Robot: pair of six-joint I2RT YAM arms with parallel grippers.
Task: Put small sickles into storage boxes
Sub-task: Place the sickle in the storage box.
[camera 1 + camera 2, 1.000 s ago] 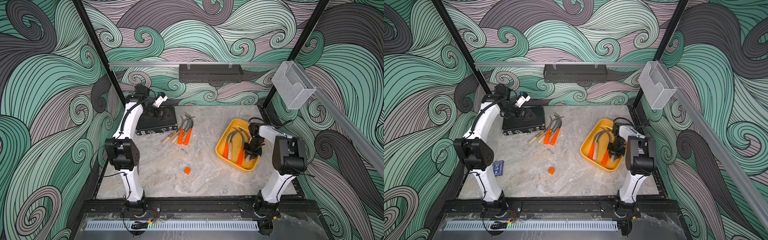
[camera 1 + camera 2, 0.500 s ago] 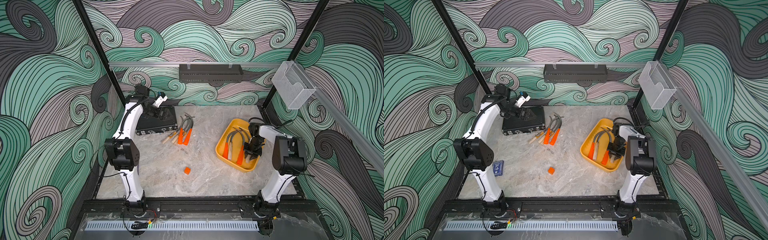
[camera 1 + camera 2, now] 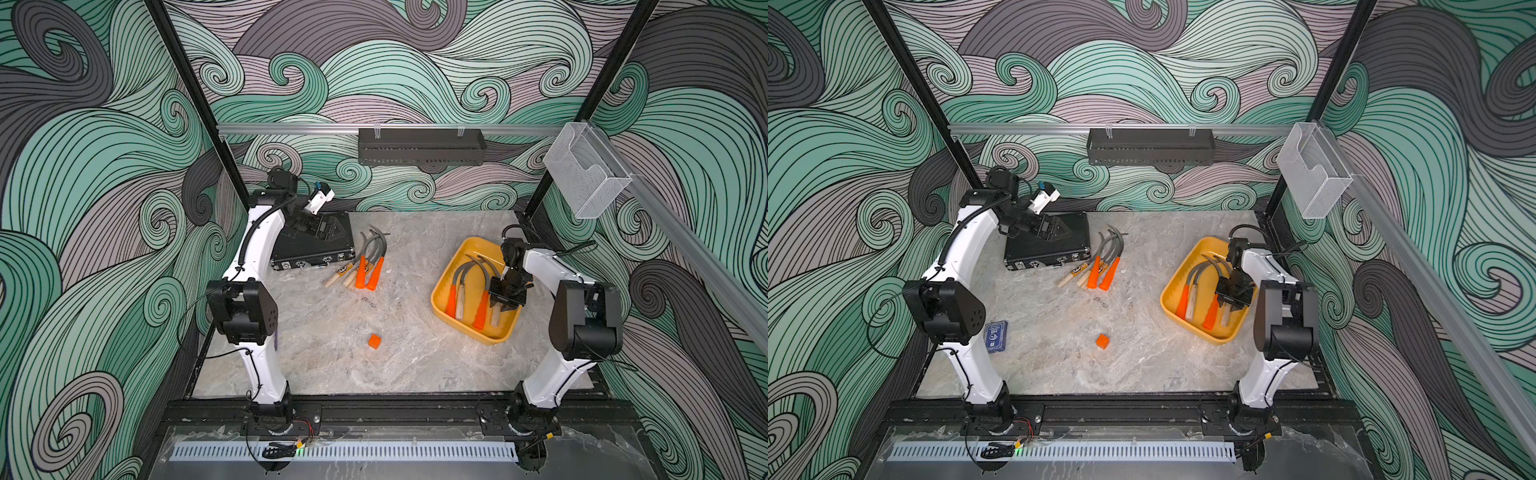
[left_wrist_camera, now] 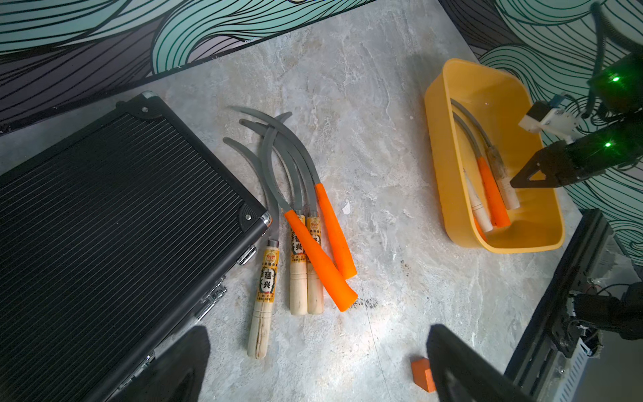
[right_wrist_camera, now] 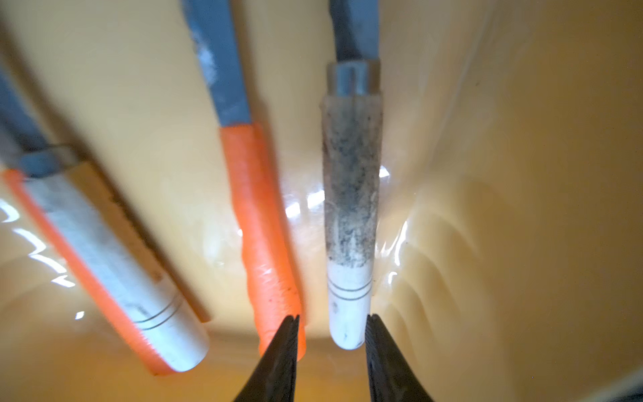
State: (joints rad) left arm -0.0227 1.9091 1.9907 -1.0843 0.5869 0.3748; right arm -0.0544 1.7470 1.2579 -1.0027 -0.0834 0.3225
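The grey marble table [image 3: 415, 357] is seen in both top views. At its far left corner a black ribbed case [image 4: 104, 226] is laid flat and closed. On the robot's right side a yellow tray [image 3: 465, 330] is placed, set at an angle to the table edge.

Four sickles [image 3: 482, 309] are lying inside the tray with the handles toward the near wall: two orange and two pale, side by side. A heap of five more sickles [image 4: 302, 209] is left on the table just beside the case, three with labelled wooden handles and two with orange ones, the blades crossed over each other.

The right gripper [image 5: 332, 334] is lowered into the tray. Its jaws are held a little apart around the end of a pale handle [image 5: 349, 243], which lies on the tray floor; a gap is seen between one finger [image 5: 285, 348] and the handle, so nothing is pinched. The left gripper [image 4: 316, 348] is held above the case, spread wide and empty.

A blue pack [image 3: 995, 336] is lying near the left arm. A small orange cube [image 3: 374, 341] is resting on the table, well apart from both groups.
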